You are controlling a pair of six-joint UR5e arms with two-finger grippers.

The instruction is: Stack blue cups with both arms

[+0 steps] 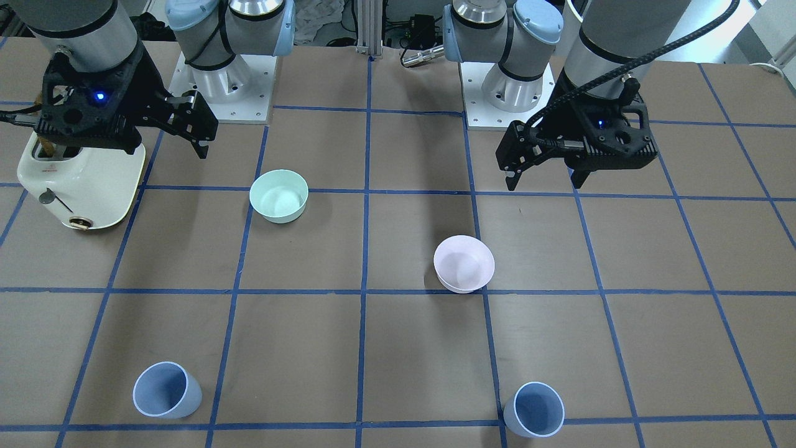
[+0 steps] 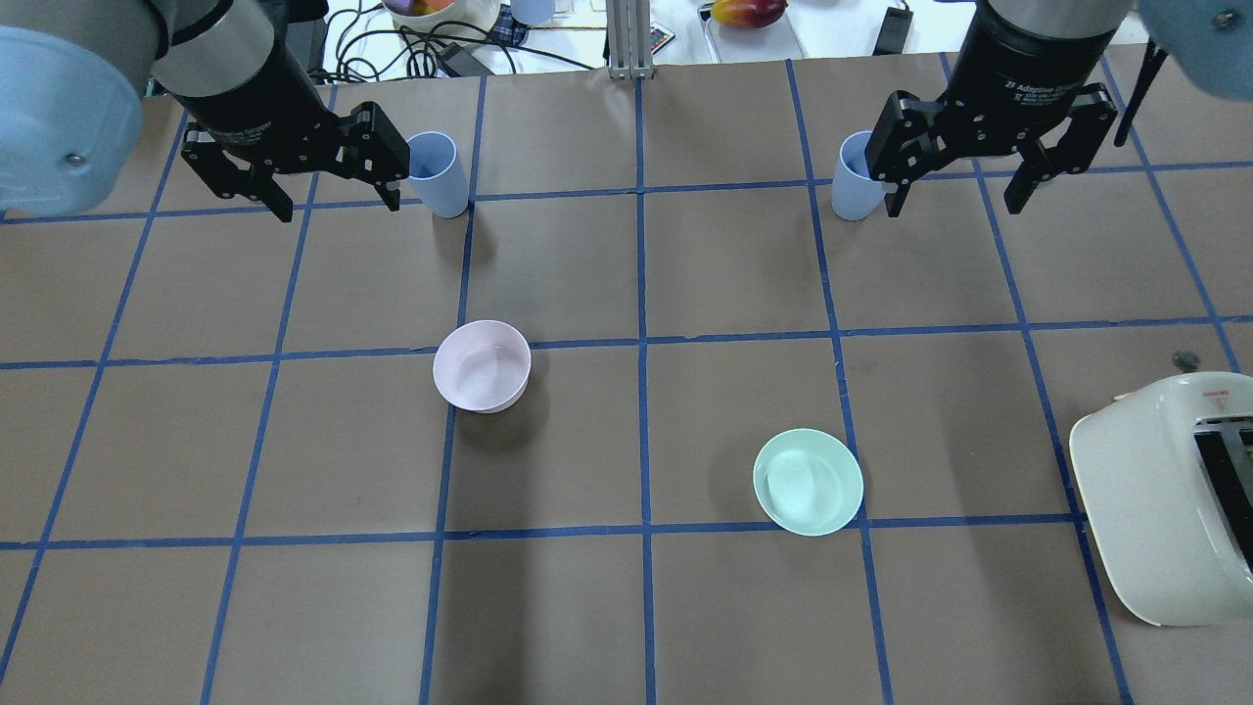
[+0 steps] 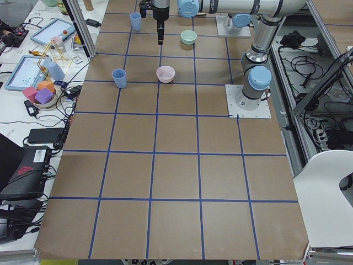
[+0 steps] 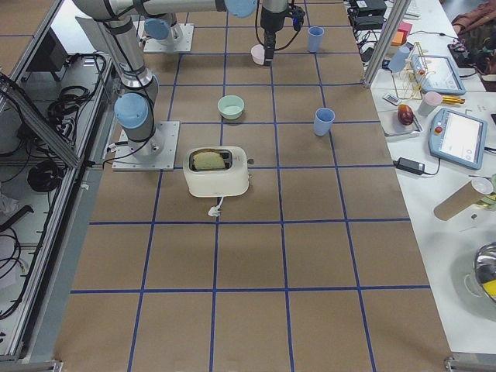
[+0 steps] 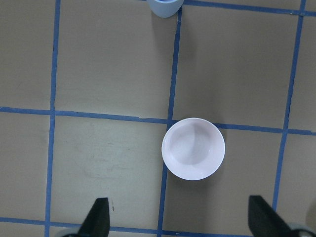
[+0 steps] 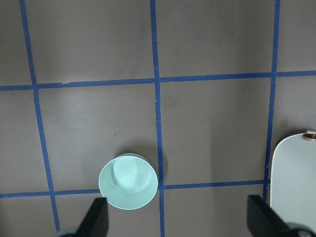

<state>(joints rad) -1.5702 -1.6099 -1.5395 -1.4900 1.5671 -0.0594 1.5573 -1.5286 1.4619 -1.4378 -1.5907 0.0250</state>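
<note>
1. A table (image 2: pixel 734 264) covered in brown paper is carrying a grid of blue tape lines, and a white side bench (image 3: pixel 11 107) along its far edge is holding tablets, cables and small clutter
2. A cream toaster (image 2: pixel 1165 499) is sitting on the table on the right arm's side, with bread showing in its slot in the exterior right view; the right wrist camera is catching its edge off to the outer side of the right gripper (image 2: pixel 952 208)
3. The left gripper (image 2: pixel 340 209) is hovering above the table, pointing straight down, with its fingers spread wide and nothing between them; a pink bowl (image 5: pixel 193 148) is resting below and a little ahead of it, between the lines of its two fingers
4. The right gripper is hanging the same way, fingers wide apart and gripping nothing; a mint bowl (image 6: pixel 128 181) is lying below it, nearer its inner finger
5. The first blue cup (image 2: pixel 436 174) is standing upright on its base, mouth facing up and long axis running vertically; it is sitting ahead of the left gripper, farther from the robot's base, apart from the fingers and showing only at the top edge of the left wrist view
6. The second blue cup (image 2: pixel 854 181) is standing in the same pose, mouth up and axis vertical, ahead of the right gripper and toward its inner finger, not touching it
7. The two cups are standing well apart from each other, one ahead of each gripper
</note>
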